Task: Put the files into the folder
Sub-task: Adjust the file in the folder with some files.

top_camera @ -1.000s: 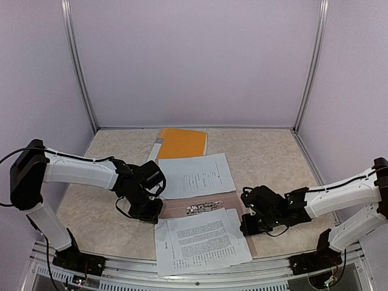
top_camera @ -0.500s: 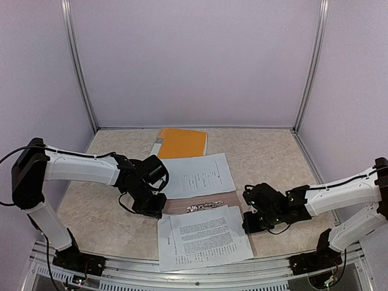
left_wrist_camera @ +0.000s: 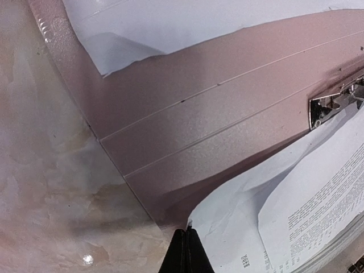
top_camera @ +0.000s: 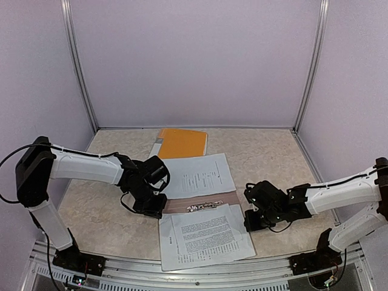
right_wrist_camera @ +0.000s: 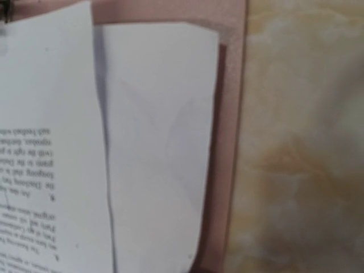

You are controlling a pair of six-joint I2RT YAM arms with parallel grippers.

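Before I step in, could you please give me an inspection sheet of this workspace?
Surface: marbled table.
Job's things: taupe folder lies open, metal clip on its spine; near files and far files lie on its halves.
Clutter: orange cover at the back.
Grippers: left gripper shut at the near files' left corner; right gripper shut beside the folder's right edge.
Cables: black cables along the arms.
Surroundings: lilac walls, metal posts.

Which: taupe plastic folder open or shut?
Open: taupe plastic folder lies flat, metal clip exposed, white printed sheets on both halves.
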